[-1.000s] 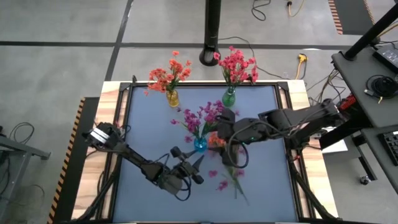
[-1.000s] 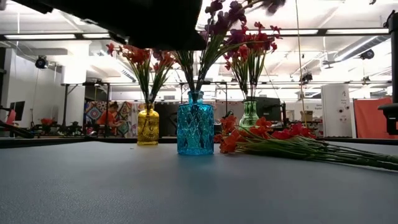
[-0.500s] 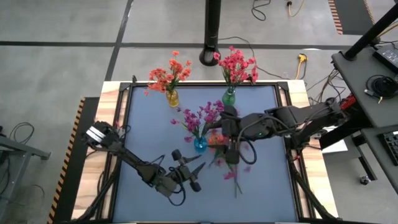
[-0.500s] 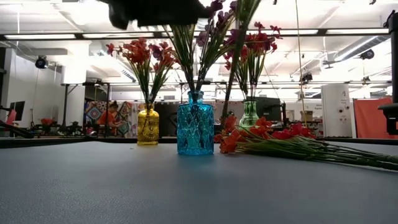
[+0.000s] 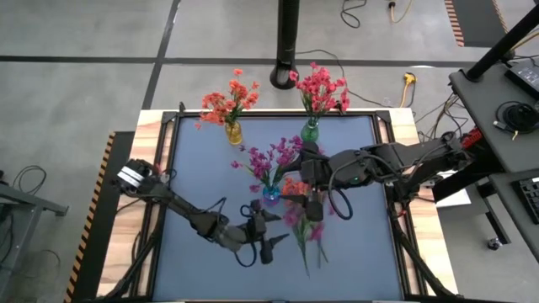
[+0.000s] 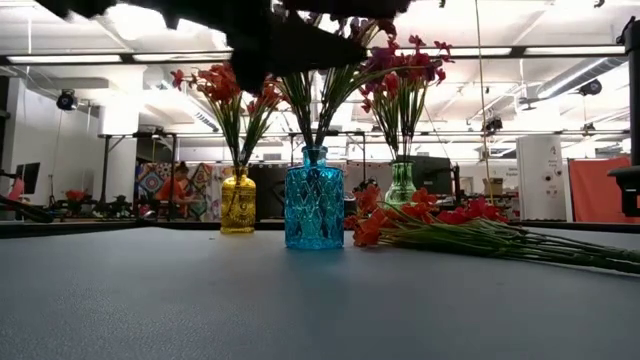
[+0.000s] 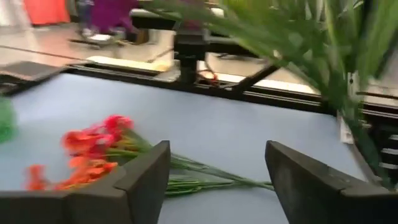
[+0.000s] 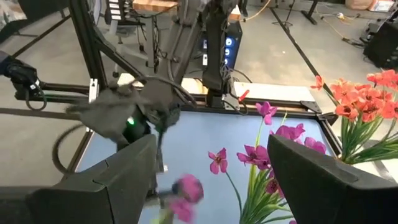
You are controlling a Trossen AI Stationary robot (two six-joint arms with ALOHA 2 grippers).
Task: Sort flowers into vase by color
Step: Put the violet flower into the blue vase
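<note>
Three vases stand on the blue-grey table. A yellow vase [image 5: 233, 132] holds orange flowers, a green vase [image 5: 310, 132] red-pink ones, and a blue vase [image 5: 271, 195] purple ones. A loose purple sprig [image 5: 305, 234] shows beside the blue vase, blurred in the right wrist view [image 8: 186, 186]. It is under my right gripper [image 5: 313, 215], which is open and high above the table. My left gripper [image 5: 274, 227] is open just left of the sprig. The sprig's green stem [image 7: 348, 93] runs outside the left fingers. Several orange and red sprigs [image 6: 440, 225] lie flat on the table.
The lying sprigs [image 7: 93, 149] point their stems toward the table's near edge, just right of the blue vase [image 6: 313, 210]. A black pole [image 5: 288, 42] stands beyond the far edge. The table's near half is bare mat [image 5: 210, 278], bounded by a raised black frame.
My left gripper has rolled, swung a little toward the table's right, and opened. The purple sprig has shifted toward the blue vase. Half a second ago its stem hung beside that vase in the low view; it no longer shows there. My right gripper has risen slightly.
</note>
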